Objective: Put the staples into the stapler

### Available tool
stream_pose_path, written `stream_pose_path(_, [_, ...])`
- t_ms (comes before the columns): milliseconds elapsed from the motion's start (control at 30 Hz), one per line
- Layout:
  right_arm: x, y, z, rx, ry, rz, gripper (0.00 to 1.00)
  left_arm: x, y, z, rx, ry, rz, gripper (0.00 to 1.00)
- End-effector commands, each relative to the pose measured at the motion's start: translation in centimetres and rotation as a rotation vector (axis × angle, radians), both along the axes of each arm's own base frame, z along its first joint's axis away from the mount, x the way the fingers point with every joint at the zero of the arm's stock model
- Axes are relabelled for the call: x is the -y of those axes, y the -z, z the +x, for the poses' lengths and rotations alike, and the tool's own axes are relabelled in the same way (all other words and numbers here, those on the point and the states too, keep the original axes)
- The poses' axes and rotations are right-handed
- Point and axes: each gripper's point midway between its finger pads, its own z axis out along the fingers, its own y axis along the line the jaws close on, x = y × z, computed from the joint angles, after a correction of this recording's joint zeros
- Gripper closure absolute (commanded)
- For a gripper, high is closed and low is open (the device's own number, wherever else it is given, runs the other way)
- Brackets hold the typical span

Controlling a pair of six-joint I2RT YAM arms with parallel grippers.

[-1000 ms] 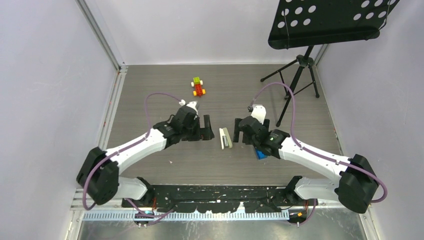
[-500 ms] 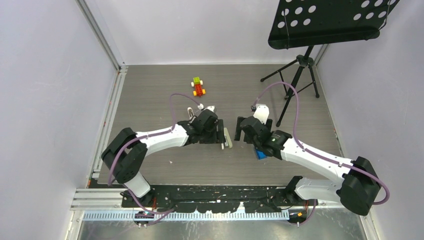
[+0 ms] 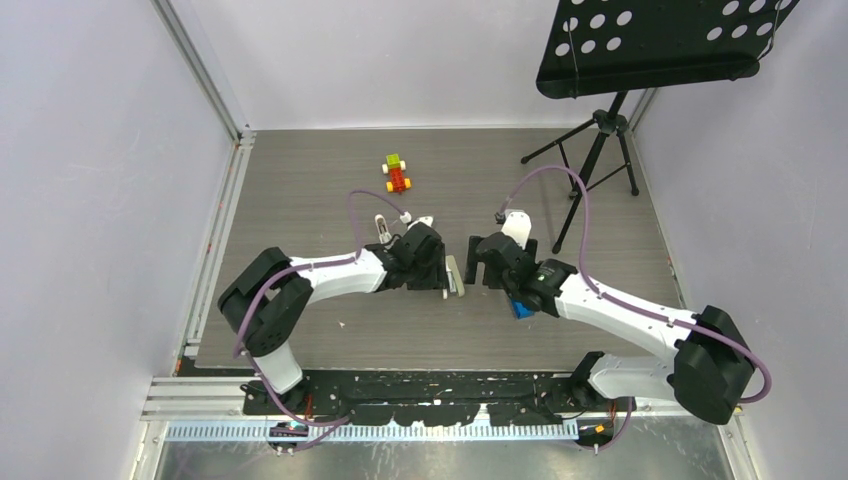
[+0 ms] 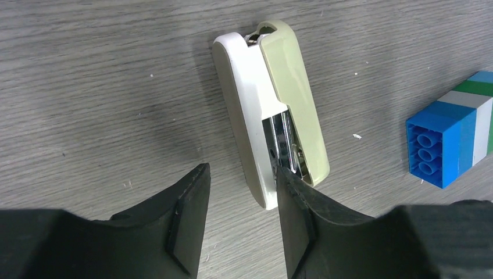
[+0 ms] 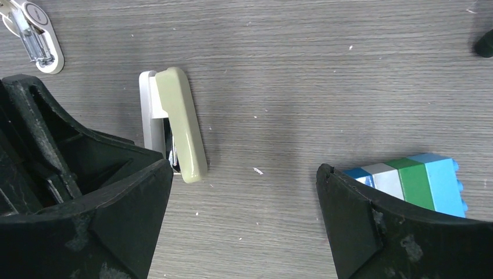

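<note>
The stapler [image 3: 455, 277], with a grey-beige top and a white body, lies on the wooden table between the two arms. In the left wrist view the stapler [image 4: 273, 110] is cracked open, showing its metal channel. My left gripper [image 4: 241, 212] is at its near end with the jaws partly closed. The right finger [image 4: 296, 215] touches the stapler's side and the left finger [image 4: 189, 221] stands clear of it. My right gripper [image 5: 247, 215] is wide open over bare table, just right of the stapler [image 5: 180, 125]. The staples are out of view.
A blue, green and white block [image 3: 521, 309] sits under the right arm, by the right finger [image 5: 413, 180]. A small white object with metal parts [image 5: 38, 38] lies behind the left gripper. A toy car [image 3: 397, 174] is further back. A music stand [image 3: 600, 150] is at back right.
My left arm has swung right up to the stapler and its jaws have narrowed from wide open. The right arm has barely moved and stays wide open.
</note>
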Motion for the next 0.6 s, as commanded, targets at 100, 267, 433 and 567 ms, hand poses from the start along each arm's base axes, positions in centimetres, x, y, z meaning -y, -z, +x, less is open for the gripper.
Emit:
stream_pose_path(100, [-2.0, 0.3, 0.5, 0.003, -0.053, 0.056, 0.02, 1.0, -0.1, 0.8, 0.034, -0.018, -0.047, 0.59])
stream_pose_path(267, [-2.6, 0.8, 0.3, -0.014, -0.073, 0.081, 0.02, 0.4, 0.2, 0.5, 0.041, -0.029, -0.051, 0.72])
stream_pose_path(433, [-3.3, 0.9, 0.1, -0.019, -0.093, 0.111, 0.02, 0.1, 0.1, 0.3, 0.053, -0.035, -0.067, 0.87])
stream_pose_path(567, [-3.6, 0.9, 0.0, -0.019, -0.103, 0.137, 0.02, -0.1, -0.3, 0.2, 0.064, -0.038, -0.081, 1.00])
